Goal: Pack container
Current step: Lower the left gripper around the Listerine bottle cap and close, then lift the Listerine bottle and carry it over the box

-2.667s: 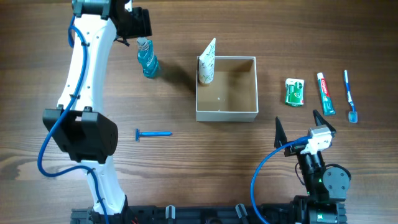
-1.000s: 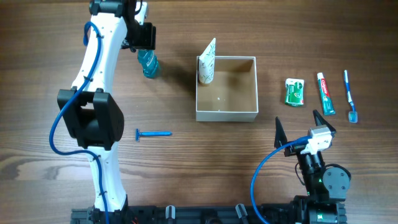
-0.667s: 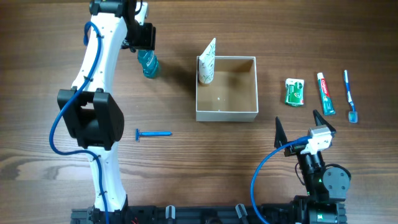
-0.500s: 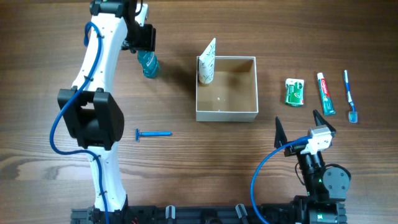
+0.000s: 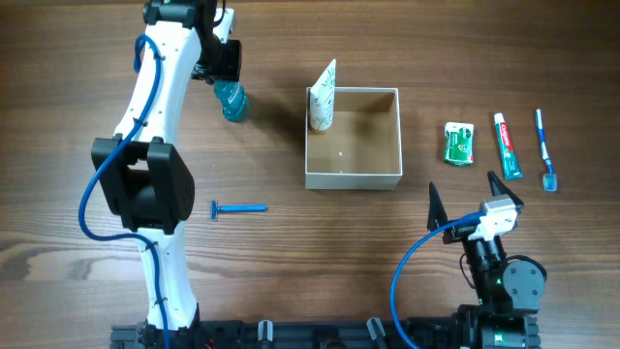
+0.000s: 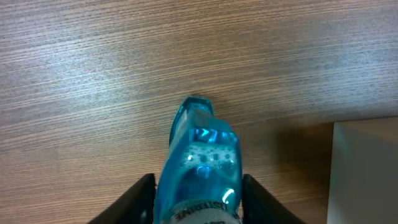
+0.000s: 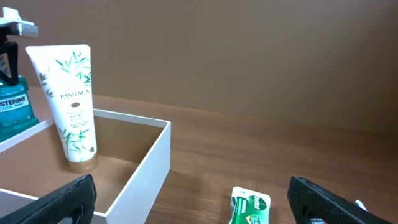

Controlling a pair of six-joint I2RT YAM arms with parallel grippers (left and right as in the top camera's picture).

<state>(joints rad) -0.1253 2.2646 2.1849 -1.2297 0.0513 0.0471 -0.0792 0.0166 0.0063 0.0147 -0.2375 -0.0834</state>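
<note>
1. From overhead, the container (image 5: 354,178) was seen near the middle of the wooden table (image 5: 291,271). It was square and shallow, open at the top, with white outer walls and a tan cardboard-coloured floor.
2. A white tube (image 5: 323,102) with a green leaf print was stood cap-down in the container's far left corner, leaning against the wall. The remainder of the floor was bare.
3. The left gripper (image 5: 228,82) was placed over a blue mouthwash bottle (image 5: 232,101), well to the left of the container. A blue razor (image 5: 239,208) was laid nearer the robot.
4. To the right of the container, a green floss pack (image 5: 459,142), a toothpaste tube (image 5: 508,145) and a toothbrush (image 5: 545,147) were laid in a row.
5. The right gripper (image 5: 465,189) was parked near its base with its fingers spread wide and nothing between them.
6. In the left wrist view, the mouthwash bottle (image 6: 202,162) was framed by the left gripper (image 6: 199,202). Its fingers (image 6: 142,199) were set close against either side. Whether the bottle was actually being squeezed could not be told.
7. A white corner of the container (image 6: 367,168) was visible at the right edge, apart from the bottle.
8. In the right wrist view, the container (image 7: 152,162) was seen from the side. Its white wall was thin and low and its inside tan.
9. The tube (image 7: 71,106) was stood upright within it, and the mouthwash bottle (image 7: 13,109) was seen beyond at the left edge.
10. The floss pack (image 7: 250,208) was seen on the table to the right. The fingers (image 7: 65,199) of the right gripper (image 7: 202,199) were held far apart at the lower corners.
</note>
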